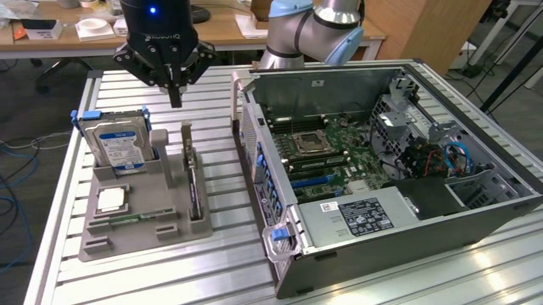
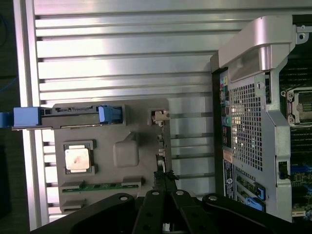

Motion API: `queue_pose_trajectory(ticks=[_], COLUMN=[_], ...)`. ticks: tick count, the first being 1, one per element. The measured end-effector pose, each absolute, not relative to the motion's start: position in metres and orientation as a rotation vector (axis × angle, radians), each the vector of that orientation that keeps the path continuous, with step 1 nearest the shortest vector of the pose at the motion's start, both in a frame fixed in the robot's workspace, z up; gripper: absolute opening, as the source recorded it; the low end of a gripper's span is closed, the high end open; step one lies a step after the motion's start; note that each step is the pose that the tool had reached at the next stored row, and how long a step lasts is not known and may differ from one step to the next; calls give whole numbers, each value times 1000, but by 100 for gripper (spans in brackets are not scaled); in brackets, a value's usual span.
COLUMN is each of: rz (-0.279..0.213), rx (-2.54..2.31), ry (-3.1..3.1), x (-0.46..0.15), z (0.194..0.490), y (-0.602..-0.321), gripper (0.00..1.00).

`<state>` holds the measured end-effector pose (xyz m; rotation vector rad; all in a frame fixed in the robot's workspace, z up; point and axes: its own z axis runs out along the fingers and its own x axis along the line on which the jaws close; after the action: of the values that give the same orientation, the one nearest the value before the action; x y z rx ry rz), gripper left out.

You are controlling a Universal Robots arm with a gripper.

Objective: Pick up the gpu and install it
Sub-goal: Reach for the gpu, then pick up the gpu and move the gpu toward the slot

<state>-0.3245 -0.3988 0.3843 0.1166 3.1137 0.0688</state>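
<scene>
- Gripper (image 1: pixel 175 100): I read its fingers as clenched tip to tip, with nothing between them. It hangs above the table, over the gpu's side of the grey holder. In the wrist view its tips (image 2: pixel 165 176) sit in line with the narrow edge of the gpu, but I cannot tell whether they touch it.
- Gpu (image 1: pixel 194 183): not picked up. It stands on edge in the slot of the holder nearest the computer case and shows as a thin dark strip between two grey posts. In the wrist view (image 2: pixel 162 146) it runs along the holder's edge, with its metal bracket at the end away from the gripper.
- Grey holder (image 1: pixel 161 210): a moulded fixture resting on the table, at the exterior view's left of the case.
- Hard drive (image 1: pixel 119 145): upright in the holder, blue-white label facing out, blue clips on its sides, well apart from the gpu.
- Processor chip (image 1: pixel 111 200): flat in a recess of the holder, in front of the hard drive.
- Memory stick (image 1: pixel 127 220): narrow and green, standing on its long edge near the holder's front edge.
- Computer case (image 1: pixel 280 267): on its side with the panel off, at the exterior view's right of the holder.
- Motherboard (image 1: pixel 335 149): exposed inside the case.
- Power supply (image 1: pixel 357 216): labelled box in the case's near corner.
- Table (image 1: pixel 212 279): slatted aluminium.
- Arm (image 1: pixel 314 25): behind the case.
</scene>
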Motion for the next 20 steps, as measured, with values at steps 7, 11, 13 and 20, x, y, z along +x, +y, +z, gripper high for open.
queue_pose_trajectory(ticks=[7,11,13,20], rz=[69,69,69,69], rx=[117,117,117,117], ry=[3114,3114,3114,3114], x=[-326,-327,-327,-328], z=[384,384,384,384], y=[-399,-399,-399,-399], gripper=[11,11,11,11])
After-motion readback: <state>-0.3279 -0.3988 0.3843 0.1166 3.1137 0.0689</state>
